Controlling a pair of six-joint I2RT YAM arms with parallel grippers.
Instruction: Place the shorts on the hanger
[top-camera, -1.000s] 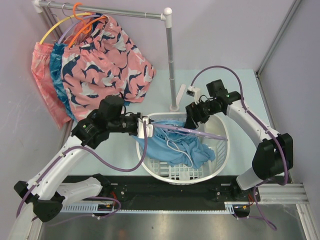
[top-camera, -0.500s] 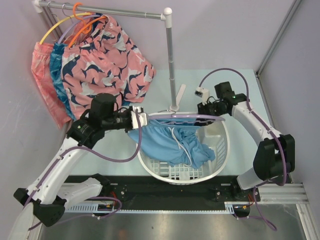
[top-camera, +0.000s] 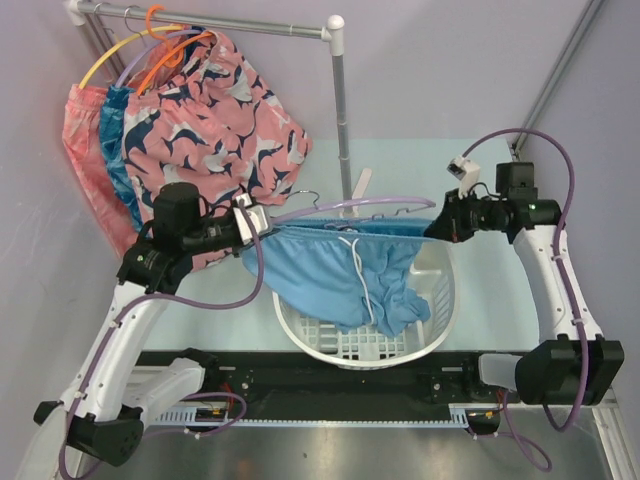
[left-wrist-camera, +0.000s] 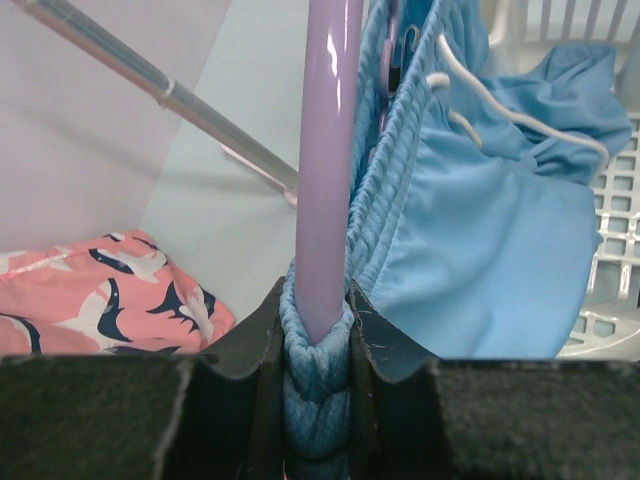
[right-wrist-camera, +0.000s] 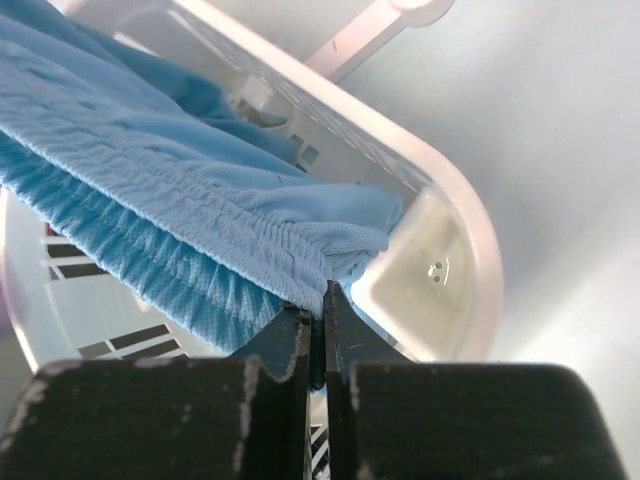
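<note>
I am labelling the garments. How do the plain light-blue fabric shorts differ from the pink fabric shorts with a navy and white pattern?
The light-blue shorts are plain with a white drawstring; the pink shorts are patterned. The light-blue shorts are stretched between the left gripper and the right gripper over the white plastic basket; the pink shorts hang on the metal rack. Both are fabric shorts.

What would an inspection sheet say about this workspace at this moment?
Surface: pale green table, white basket on it.
Job's things: shorts stretched above basket, waistband along hanger.
Clutter: pink shorts, teal shorts, orange hanger, yellow hanger on rack.
Hands: left hand shut on hanger end with waistband; right hand shut on shorts' waistband.
Cables: purple cables loop free at each side.
Surroundings: pole behind basket; lilac walls.
</note>
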